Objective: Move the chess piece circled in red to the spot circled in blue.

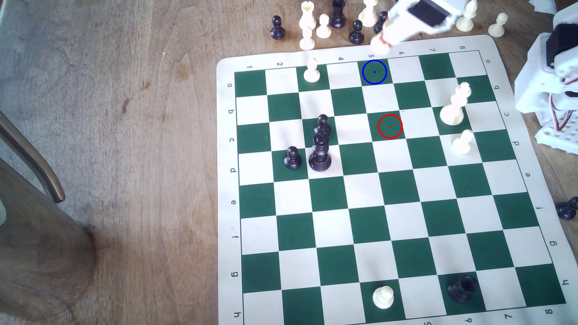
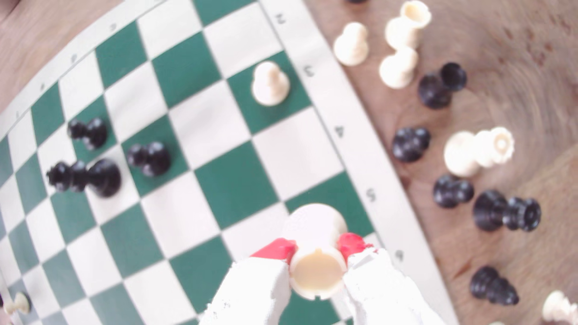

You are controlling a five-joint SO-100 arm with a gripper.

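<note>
A: What lies nearest in the exterior view?

B: On the board (image 1: pixel 416 218), a cream rook-like piece (image 1: pixel 383 297) on a green square of row h, and a black rook (image 1: pixel 462 289) two green squares to the exterior view's right. Just off the board's right edge lies a black piece (image 1: pixel 567 209).

A: And mid-board?

B: A black pawn (image 1: pixel 292 158) beside a tall black piece (image 1: pixel 320 153), with another black pawn (image 1: pixel 322 123) right behind it. The green square with the red ring (image 1: pixel 390 126) holds no piece. Toward the exterior view's right stand a tall cream piece (image 1: pixel 455 104) and a cream pawn (image 1: pixel 463 142).

A: Where is the chess piece?

B: In the gripper (image 1: pixel 382 40), whose red-tipped fingers (image 2: pixel 278 248) are clenched on its notched top. The chess piece (image 2: pixel 316 272) hangs clear of the board above its far margin, close to the numbers 5 and 6; in the exterior view it is blurred. The spot (image 1: pixel 374 72), the blue-ringed green square in row a, lies bare just nearer than the gripper.

A: Farther back?

B: A cream pawn (image 1: pixel 311 71) stands in row a, and beyond the board a loose group of cream and black pieces (image 1: pixel 337 22) sits on the wooden table (image 1: pixel 125 125).
</note>
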